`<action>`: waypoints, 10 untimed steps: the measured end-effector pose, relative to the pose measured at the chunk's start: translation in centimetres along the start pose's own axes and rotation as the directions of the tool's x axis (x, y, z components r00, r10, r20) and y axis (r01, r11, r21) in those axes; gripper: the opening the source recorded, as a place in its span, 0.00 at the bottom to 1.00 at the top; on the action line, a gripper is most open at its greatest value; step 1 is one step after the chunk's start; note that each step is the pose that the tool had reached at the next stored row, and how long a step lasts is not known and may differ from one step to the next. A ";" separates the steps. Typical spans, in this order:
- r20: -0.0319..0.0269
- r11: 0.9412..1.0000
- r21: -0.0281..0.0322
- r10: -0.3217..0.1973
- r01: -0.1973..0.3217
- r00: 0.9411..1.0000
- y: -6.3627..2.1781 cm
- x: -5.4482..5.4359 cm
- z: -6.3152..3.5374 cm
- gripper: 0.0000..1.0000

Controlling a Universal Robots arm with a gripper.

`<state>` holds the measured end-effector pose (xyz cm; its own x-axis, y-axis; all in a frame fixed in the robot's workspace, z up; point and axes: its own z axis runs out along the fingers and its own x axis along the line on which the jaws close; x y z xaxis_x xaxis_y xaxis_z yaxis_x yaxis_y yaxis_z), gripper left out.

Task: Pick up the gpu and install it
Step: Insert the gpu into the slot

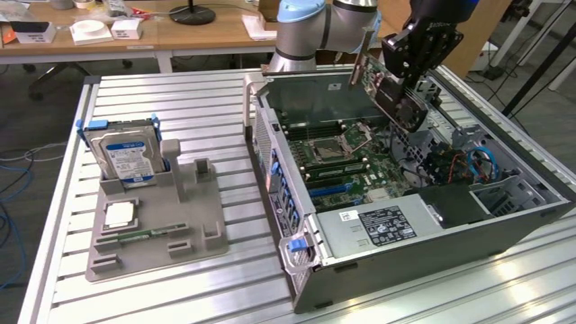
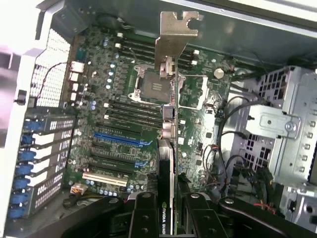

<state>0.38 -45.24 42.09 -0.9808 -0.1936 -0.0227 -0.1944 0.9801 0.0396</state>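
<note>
The gpu is a thin dark card with a silvery bracket at one end. It hangs tilted above the open computer case, over the motherboard, with my gripper shut on it. In the wrist view the gpu runs edge-on away from my gripper. Its bracket is at the far end, and the fingers clamp both sides of the card. The blue expansion slots on the motherboard lie below and to one side of the card.
On the exterior view's left, a grey fixture holds a silver hard drive, a processor and a green memory stick. The case walls, a drive cage and loose cables surround the motherboard.
</note>
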 end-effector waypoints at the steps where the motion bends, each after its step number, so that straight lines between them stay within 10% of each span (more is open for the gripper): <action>1: 0.000 1.000 0.000 -0.013 0.013 1.000 0.00 0.0 0.00 0.26; 10: -0.005 0.992 -0.003 -0.126 0.126 0.992 0.00 0.0 0.00 0.26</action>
<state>0.38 -45.24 42.09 -0.9485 -0.3159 -0.0228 -0.3166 0.9477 0.0396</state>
